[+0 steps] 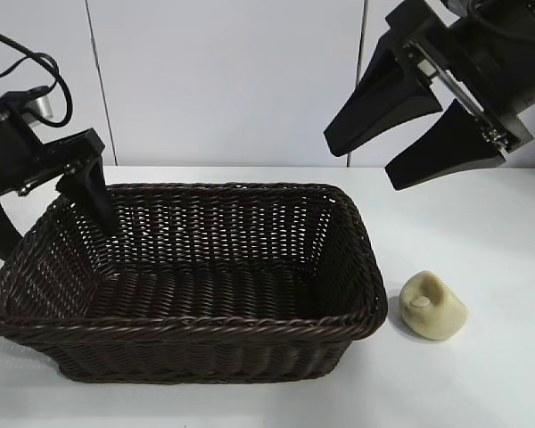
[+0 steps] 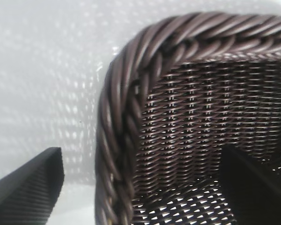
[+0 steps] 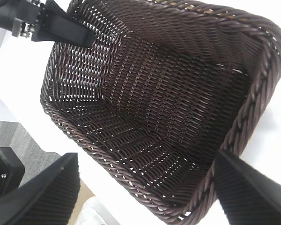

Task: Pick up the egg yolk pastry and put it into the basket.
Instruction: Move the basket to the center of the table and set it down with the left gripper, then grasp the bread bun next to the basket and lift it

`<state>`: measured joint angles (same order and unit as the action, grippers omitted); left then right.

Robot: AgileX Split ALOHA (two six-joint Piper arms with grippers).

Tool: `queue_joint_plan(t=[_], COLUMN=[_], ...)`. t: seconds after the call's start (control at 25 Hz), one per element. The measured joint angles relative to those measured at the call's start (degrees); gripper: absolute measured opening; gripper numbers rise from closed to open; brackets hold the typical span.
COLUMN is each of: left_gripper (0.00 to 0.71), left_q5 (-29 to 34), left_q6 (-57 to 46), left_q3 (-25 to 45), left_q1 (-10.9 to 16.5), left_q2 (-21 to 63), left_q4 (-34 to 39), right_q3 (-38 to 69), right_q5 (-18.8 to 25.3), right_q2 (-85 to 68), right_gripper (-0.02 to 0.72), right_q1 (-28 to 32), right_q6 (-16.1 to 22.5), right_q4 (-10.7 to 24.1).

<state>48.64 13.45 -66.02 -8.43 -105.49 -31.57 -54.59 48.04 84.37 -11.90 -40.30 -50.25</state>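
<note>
The egg yolk pastry (image 1: 432, 306), a pale yellow lump with a whitish dent, lies on the table just right of the basket (image 1: 205, 325), outside it. The basket is dark brown wicker with nothing inside. My left gripper (image 1: 58, 234) is open and straddles the basket's back left corner, one finger inside and one outside. In the left wrist view the braided rim (image 2: 117, 117) runs between the spread fingers of the left gripper (image 2: 141, 152). My right gripper (image 1: 361, 165) hangs open high above the basket's right end, well above the pastry. The right wrist view shows the basket (image 3: 267, 61) beneath that gripper (image 3: 146, 157).
The white table (image 1: 490, 232) extends to the right of the basket and around the pastry. A white panelled wall (image 1: 232, 80) stands behind. The right wrist view shows the table's edge with grey floor (image 3: 18, 136) beyond it.
</note>
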Motion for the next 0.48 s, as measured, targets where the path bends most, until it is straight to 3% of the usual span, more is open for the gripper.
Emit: queue_joint_plan(t=[0.48], left_gripper=[0.666], left_q5=[1.94], left_q6=[-0.10], left_q3=[0.00], left_q1=[0.00], left_q2=[13.00], left_q4=[13.90], right_q3=[0.00], right_q5=[0.00], right_q2=[0.00], right_gripper=[0.567], right_q1=[0.00], right_q6=[0.00], right_q4=[0.00])
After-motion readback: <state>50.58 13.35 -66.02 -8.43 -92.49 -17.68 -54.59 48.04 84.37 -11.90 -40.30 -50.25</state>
